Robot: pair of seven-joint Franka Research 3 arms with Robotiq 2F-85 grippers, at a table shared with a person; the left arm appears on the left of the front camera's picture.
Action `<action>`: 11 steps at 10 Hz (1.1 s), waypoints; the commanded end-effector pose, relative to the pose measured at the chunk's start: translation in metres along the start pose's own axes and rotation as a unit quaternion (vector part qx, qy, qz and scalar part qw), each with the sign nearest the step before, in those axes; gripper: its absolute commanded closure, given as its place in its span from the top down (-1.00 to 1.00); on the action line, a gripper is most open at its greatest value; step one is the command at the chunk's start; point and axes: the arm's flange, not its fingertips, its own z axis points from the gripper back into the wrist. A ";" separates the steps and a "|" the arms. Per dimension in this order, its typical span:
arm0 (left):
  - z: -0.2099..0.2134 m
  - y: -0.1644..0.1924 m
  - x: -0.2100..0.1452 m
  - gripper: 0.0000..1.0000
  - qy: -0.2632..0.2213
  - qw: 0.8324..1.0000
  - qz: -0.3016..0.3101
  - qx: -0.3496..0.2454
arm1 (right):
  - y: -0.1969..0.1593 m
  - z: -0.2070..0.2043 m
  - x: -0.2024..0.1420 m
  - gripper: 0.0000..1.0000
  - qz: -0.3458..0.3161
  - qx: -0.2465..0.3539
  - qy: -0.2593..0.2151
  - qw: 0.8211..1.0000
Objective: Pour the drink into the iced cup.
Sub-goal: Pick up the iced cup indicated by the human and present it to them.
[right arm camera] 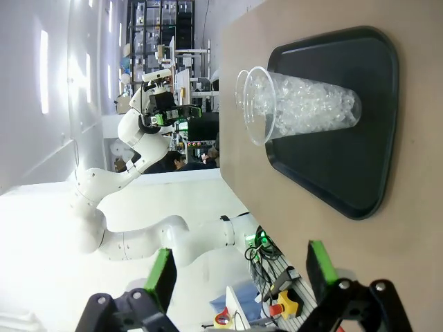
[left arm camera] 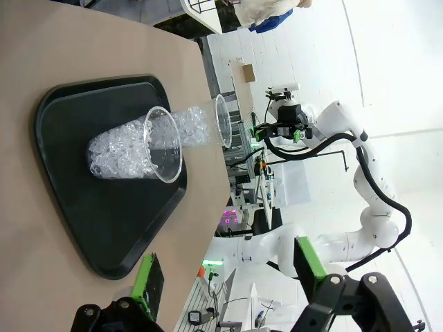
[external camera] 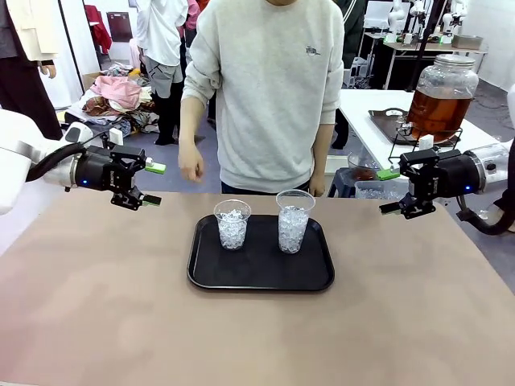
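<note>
Two clear cups of ice sit between the two end effectors: the shorter cup (external camera: 232, 224) nearer the left end effector (external camera: 153, 184), the taller cup (external camera: 294, 221) nearer the right end effector (external camera: 389, 191); one black tray (external camera: 201, 277); one jar (external camera: 455, 74) of amber drink (external camera: 438, 111) beyond the right one

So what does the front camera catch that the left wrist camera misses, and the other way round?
Front view: the person in a grey sweatshirt standing opposite, and the amber drink in its glass dispenser at the back right. Left wrist view: a sideways close-up along the left claw and its green-padded fingers, plus far more of the right arm. Both share the black tray, a shorter iced cup and a taller one standing on it, the brown table, and the right claw; both claws are open, holding nothing.
</note>
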 end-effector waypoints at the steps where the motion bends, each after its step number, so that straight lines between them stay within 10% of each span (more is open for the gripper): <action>1: 0.001 0.000 -0.001 1.00 -0.001 1.000 0.001 -0.001 | 0.001 0.000 -0.001 1.00 0.001 0.001 -0.001 1.000; 11: 0.001 0.000 -0.001 1.00 -0.001 1.000 0.001 -0.001 | 0.001 0.000 -0.001 1.00 0.001 0.001 -0.001 1.000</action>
